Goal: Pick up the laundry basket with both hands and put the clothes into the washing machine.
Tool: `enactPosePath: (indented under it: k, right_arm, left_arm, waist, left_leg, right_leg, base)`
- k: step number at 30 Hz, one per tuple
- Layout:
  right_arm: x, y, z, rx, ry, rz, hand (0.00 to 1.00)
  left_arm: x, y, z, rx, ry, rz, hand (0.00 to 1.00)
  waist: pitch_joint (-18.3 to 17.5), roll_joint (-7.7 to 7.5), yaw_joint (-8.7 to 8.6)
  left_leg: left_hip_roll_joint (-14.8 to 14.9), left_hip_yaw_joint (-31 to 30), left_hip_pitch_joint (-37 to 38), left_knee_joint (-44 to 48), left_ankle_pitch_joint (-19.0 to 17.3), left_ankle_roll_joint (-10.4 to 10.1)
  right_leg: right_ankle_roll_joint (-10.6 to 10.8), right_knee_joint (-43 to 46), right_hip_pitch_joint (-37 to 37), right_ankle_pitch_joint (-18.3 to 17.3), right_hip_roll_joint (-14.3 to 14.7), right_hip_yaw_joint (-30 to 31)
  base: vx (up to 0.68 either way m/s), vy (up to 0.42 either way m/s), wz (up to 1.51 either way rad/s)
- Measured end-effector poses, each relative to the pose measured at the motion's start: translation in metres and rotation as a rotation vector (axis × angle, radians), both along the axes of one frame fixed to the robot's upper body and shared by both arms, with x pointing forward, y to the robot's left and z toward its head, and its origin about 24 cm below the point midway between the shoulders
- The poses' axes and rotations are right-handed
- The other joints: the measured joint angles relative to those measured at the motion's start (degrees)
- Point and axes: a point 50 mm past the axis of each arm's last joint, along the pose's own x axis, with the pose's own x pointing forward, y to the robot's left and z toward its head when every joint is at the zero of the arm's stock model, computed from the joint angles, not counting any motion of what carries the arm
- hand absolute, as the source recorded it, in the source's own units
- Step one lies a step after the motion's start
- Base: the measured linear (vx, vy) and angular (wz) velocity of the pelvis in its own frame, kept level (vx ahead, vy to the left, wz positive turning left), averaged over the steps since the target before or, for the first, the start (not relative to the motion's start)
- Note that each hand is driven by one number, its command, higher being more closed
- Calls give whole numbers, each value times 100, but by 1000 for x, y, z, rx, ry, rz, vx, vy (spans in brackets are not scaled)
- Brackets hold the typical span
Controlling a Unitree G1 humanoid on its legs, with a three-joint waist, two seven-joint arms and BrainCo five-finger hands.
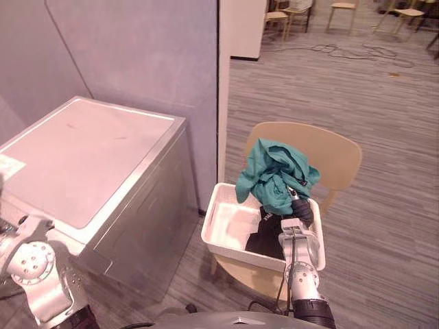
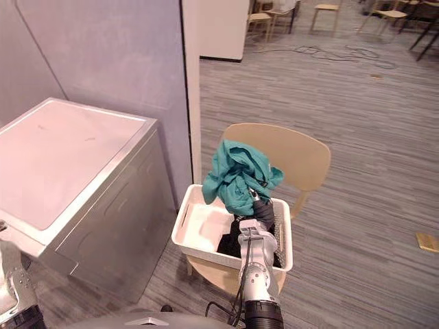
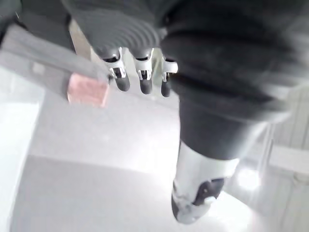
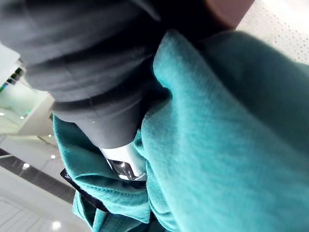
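The right robot hand is clamped on a crumpled teal garment and holds it above the white plastic laundry basket, which has not been lifted. The grey washing machine is closed. The left robot hand hangs relaxed and empty.

The right hand ends buried in a bunched teal garment, its grip impossible to make out. Its arm covers part of a dark garment in the white laundry basket, which hides most of the wooden chair's seat. The washing machine is cut off at the left edge. In the left wrist view the left hand shows blurred, and a pink shape beside it is too smeared to identify.
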Motion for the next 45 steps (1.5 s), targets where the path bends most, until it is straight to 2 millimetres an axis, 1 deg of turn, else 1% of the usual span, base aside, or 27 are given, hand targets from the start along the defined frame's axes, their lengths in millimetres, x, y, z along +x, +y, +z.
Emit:
enactPosePath:
  k: [1, 3, 4, 5, 6, 7, 9, 10, 12, 13, 15, 17, 18, 20, 25, 29, 30, 35, 36, 40, 45]
  right_arm:
    - [1, 6, 0, -8, -5, 41, 100]
    - [2, 18, 1, -9, -12, 109, 100]
    - [3, 28, 0, -7, -11, 163, 100]
    - [3, 32, 1, -7, -14, 182, 100]
    - [3, 39, 2, -8, -18, 218, 100]
    - [4, 42, 2, -8, -17, 235, 100]
    - [7, 55, 8, -19, -40, 302, 100]
    - [8, 58, 10, -25, -50, 319, 100]
    - [10, 68, 23, -35, -111, 376, 100]
    - [10, 70, 27, -34, -127, 386, 100]
    - [13, 80, 40, -36, -184, 430, 100]
    - [13, 87, 46, -34, -211, 456, 100]
    - [13, 89, 50, -32, -225, 463, 100]
    - [14, 87, 50, -34, -229, 457, 100]
    - [14, 82, 52, -33, -245, 432, 100]
    - [14, 77, 56, -14, -264, 417, 100]
    - [13, 77, 58, -11, -274, 416, 100]
    - [12, 72, 70, 3, -337, 398, 100]
    - [12, 72, 71, 5, -340, 395, 100]
    - [12, 71, 71, 9, -345, 387, 100]
    - [12, 68, 70, -1, -341, 389, 100]
  left_arm:
    - [13, -15, 0, 16, 8, -115, 0]
    - [32, -41, -6, 26, 38, -303, 0]
    - [46, -65, -15, 16, 72, -468, 0]
    - [52, -76, -20, 10, 88, -535, 0]
    - [62, -97, -30, -12, 124, -677, 0]
    - [67, -106, -36, -21, 149, -738, 0]
    - [79, -137, -57, -65, 237, -927, 0]
    - [81, -144, -61, -73, 256, -971, 0]
    - [87, -167, -70, -86, 304, -1097, 0]
    - [88, -172, -71, -82, 314, -1121, 0]
    - [94, -192, -77, -75, 358, -1219, 0]
    - [101, -207, -81, -87, 390, -1288, 0]
    - [104, -211, -81, -93, 400, -1306, 0]
    - [108, -213, -79, -69, 405, -1319, 0]
    - [115, -222, -74, -39, 418, -1361, 0]
    - [119, -232, -73, -71, 420, -1413, 0]
    - [119, -234, -73, -78, 419, -1421, 100]
    - [117, -250, -74, -69, 441, -1497, 100]
    - [116, -254, -75, -71, 446, -1515, 100]
    - [117, -259, -72, -73, 443, -1544, 100]
    - [119, -265, -65, -43, 431, -1565, 100]
  waist:
    - [-1, 2, -38]
    - [-1, 1, -120]
    - [-3, 4, -189]
    - [-3, 5, -225]
    - [-2, 5, -268]
    - [-2, 5, -276]
    - [0, 2, -355]
    - [1, 1, -365]
    - [2, 0, -424]
    - [2, 0, -429]
    - [1, 0, -456]
    - [3, -2, -497]
    - [3, -3, -541]
    - [3, -6, -586]
    - [1, -8, -621]
    - [-8, -24, -644]
    - [-8, -24, -653]
    - [-79, -102, -712]
    - [-107, -138, -722]
    - [-154, -209, -746]
    - [-173, -234, -767]
  left_leg:
    - [12, 92, 51, -46, 9, 12]
    - [22, 211, 97, -65, 9, 13]
    - [20, 297, 141, -99, 13, 19]
    - [17, 322, 153, -121, 19, 28]
    - [13, 404, 194, -177, 38, 48]
    - [13, 443, 225, -205, 44, 52]
    - [14, 584, 274, -247, 50, 57]
    - [15, 611, 274, -252, 50, 57]
    - [17, 677, 278, -266, 51, 57]
    - [16, 697, 287, -272, 51, 57]
    - [14, 760, 354, -353, 66, 57]
    - [4, 774, 353, -400, 87, 63]
    - [-7, 787, 355, -447, 110, 66]
    - [-11, 832, 334, -448, 110, 67]
    - [-13, 856, 332, -458, 110, 67]
    - [-17, 843, 332, -472, 111, 69]
    - [-18, 838, 332, -476, 114, 72]
    - [-24, 763, 329, -549, 174, 76]
    - [-25, 761, 332, -549, 176, 77]
    - [-26, 752, 327, -550, 190, 80]
    - [-28, 734, 322, -552, 213, 83]
  right_leg:
    - [-9, -86, 1, 69, 30, 94]
    - [-17, -206, 7, 167, 67, 227]
    - [-20, -282, 6, 237, 79, 324]
    - [-10, -309, 3, 267, 83, 354]
    - [-13, -353, 1, 319, 92, 423]
    - [-14, -375, 1, 349, 103, 474]
    - [-12, -497, 2, 456, 134, 616]
    - [-16, -509, -5, 472, 140, 659]
    - [-16, -571, -21, 530, 158, 718]
    - [-17, -582, -24, 537, 162, 735]
    - [-17, -609, -29, 555, 181, 811]
    - [-16, -648, -42, 579, 182, 821]
    - [-8, -674, -59, 599, 184, 831]
    - [7, -674, -108, 616, 183, 875]
    - [39, -696, -118, 653, 195, 895]
    - [39, -697, -116, 653, 196, 885]
    - [39, -697, -115, 653, 196, 881]
    - [38, -696, -110, 651, 197, 820]
    - [38, -695, -107, 651, 196, 820]
    - [29, -690, -110, 646, 196, 818]
    - [-5, -679, -113, 625, 194, 812]
  base:
    - [-57, 19, -41]
    - [-60, 29, -40]
    - [-47, 31, -33]
    - [-50, 38, -34]
    - [-25, 24, -25]
    - [-23, 31, -36]
    - [-19, 28, -33]
    - [-17, 22, -25]
    - [-10, 13, -16]
    - [-7, 9, -15]
    - [-2, 6, -15]
    - [-1, 5, -5]
    - [4, 9, -5]
    - [15, 7, -10]
    - [9, -1, -3]
    - [0, 0, 0]
    - [0, 0, 0]
    - [-16, -8, 6]
    - [0, 0, 0]
    - [0, 0, 0]
    - [0, 0, 0]
